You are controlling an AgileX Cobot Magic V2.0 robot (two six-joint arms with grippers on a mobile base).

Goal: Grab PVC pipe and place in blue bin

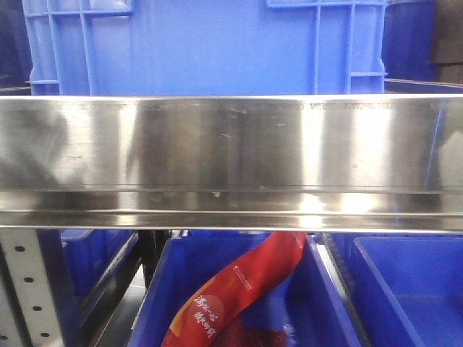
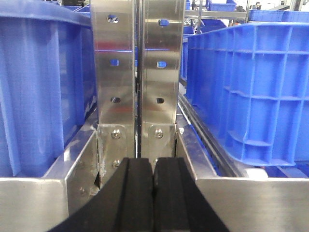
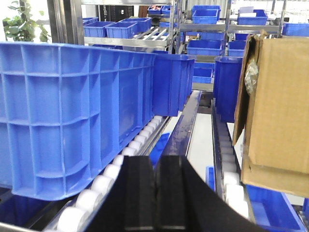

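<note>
Blue bin [image 1: 202,43]: ribbed plastic, top centre, behind steel rail [image 1: 231,144].
Left gripper [image 2: 153,193]: fingers clenched together, holding nothing.
Right gripper [image 3: 157,193]: fingers likewise pressed together, bare.

steel rail [image 1: 231,144] | red packet [image 1: 239,289] | cardboard box [image 3: 277,106] | white rollers [image 3: 116,169]

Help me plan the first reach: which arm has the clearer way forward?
Right, probably. The right gripper faces an open lane between a blue bin and cardboard box; the left gripper faces steel posts. No pipe shows.
</note>
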